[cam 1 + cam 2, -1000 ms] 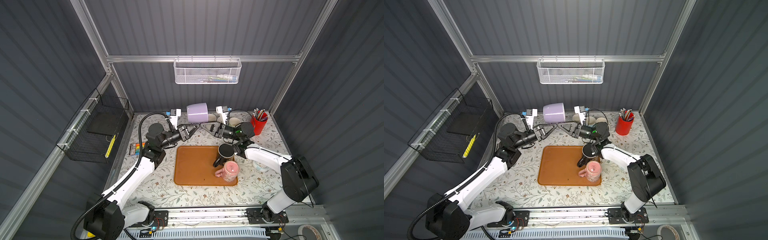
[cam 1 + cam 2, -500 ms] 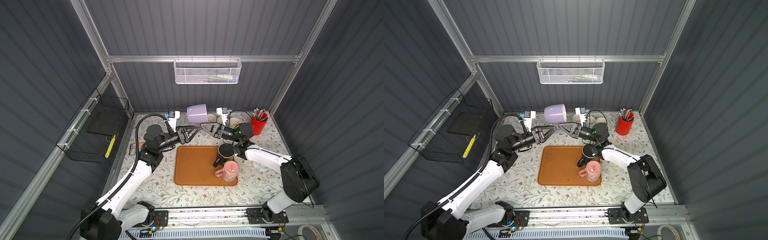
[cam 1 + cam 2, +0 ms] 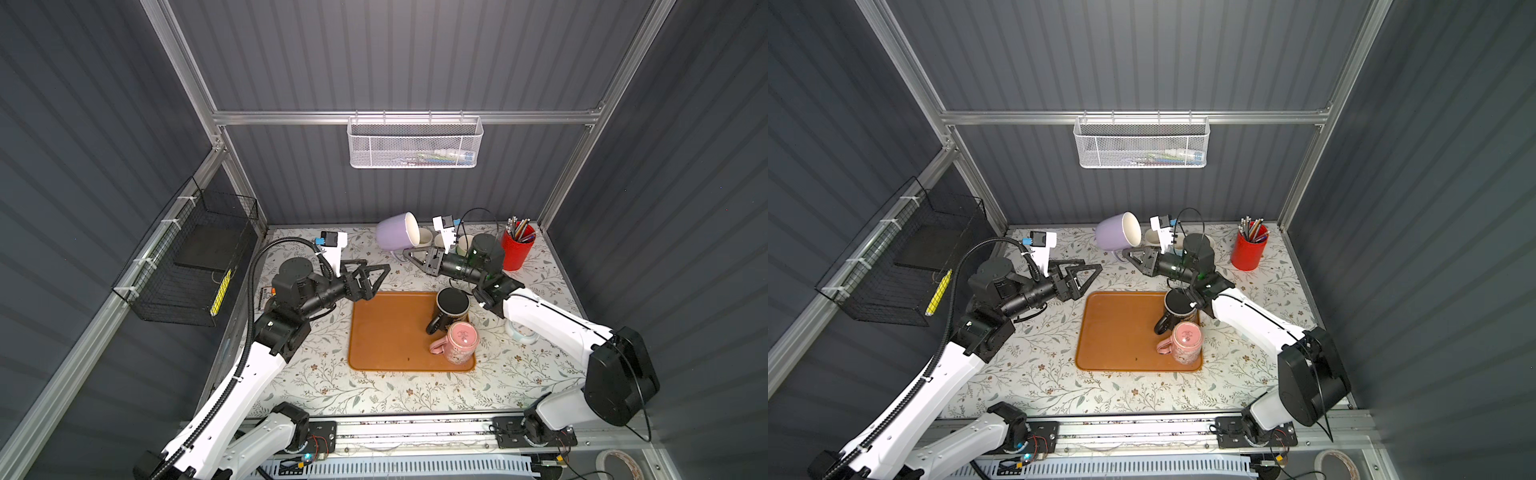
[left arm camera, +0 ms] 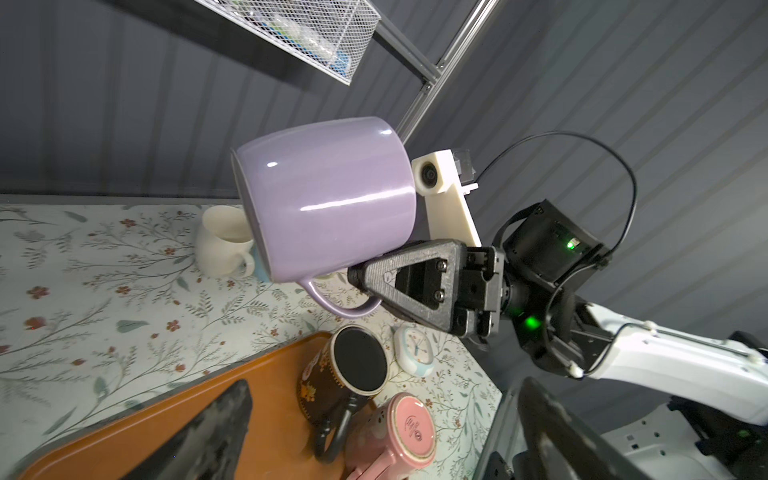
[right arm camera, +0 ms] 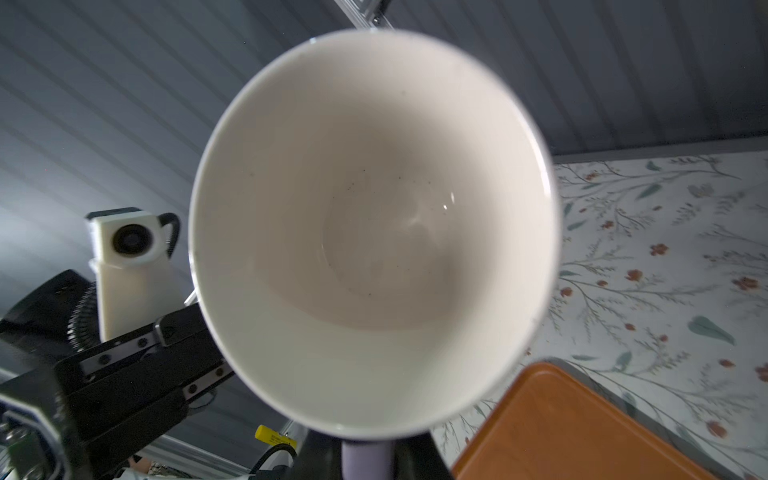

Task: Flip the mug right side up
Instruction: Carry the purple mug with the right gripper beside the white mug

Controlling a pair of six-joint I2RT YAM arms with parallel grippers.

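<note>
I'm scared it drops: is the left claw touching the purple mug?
Apart. In both top views, bare tablecloth shows between the open left gripper and the purple mug.

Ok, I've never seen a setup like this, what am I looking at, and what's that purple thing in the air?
Two white robot arms work over a flowered table, each ending in a two-fingered gripper. Two pictures look down from overhead; two come from cameras on the arms' wrists. The purple mug is held in the air, tipped sideways, by the right gripper pinching its handle. The left gripper is open and empty. An orange tray holds a black mug and a pink mug, the pink one bottom up. A red pencil cup stands behind.
</note>
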